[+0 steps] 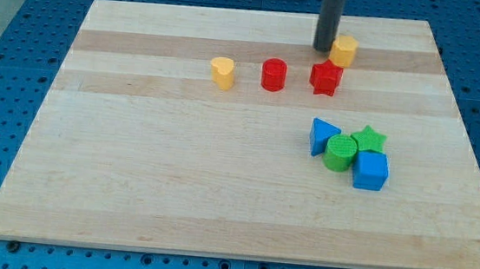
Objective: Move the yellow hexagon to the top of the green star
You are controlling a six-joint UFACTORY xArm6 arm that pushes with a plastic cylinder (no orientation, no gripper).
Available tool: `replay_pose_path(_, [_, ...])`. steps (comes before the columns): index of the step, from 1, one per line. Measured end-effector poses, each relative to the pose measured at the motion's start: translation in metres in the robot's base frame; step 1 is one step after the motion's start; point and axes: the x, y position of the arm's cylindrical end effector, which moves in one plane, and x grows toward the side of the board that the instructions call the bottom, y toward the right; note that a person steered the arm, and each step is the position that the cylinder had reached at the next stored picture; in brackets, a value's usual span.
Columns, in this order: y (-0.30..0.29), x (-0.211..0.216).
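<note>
Blue pegboard (13,36) surrounds a pale wooden board (176,164) on which all the blocks sit. At the far side, right of centre, my tip (323,49) rests on the wood; being a plain dark rod, it has nothing to open or clench and holds nothing. It stands just beside the left face of the yellow hexagon (345,50), so close that I cannot tell whether they touch. The rod's upper part is cut off by the view's top edge. Just nearer than the hexagon sits a red star (325,77), with a red cylinder (274,74) and a yellow heart (222,72) in a row to its left. Well apart, nearer and to the right, the green star (368,139) is packed against a green cylinder (339,152), a blue cube (371,170) and a blue triangle (323,135); the cylinder and cube hide its near side.
</note>
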Motion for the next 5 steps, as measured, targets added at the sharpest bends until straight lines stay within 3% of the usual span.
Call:
replay_pose_path(2, [0.037,0.0])
replay_pose_path(4, [0.059,-0.037])
replay_pose_path(5, [0.068,-0.028])
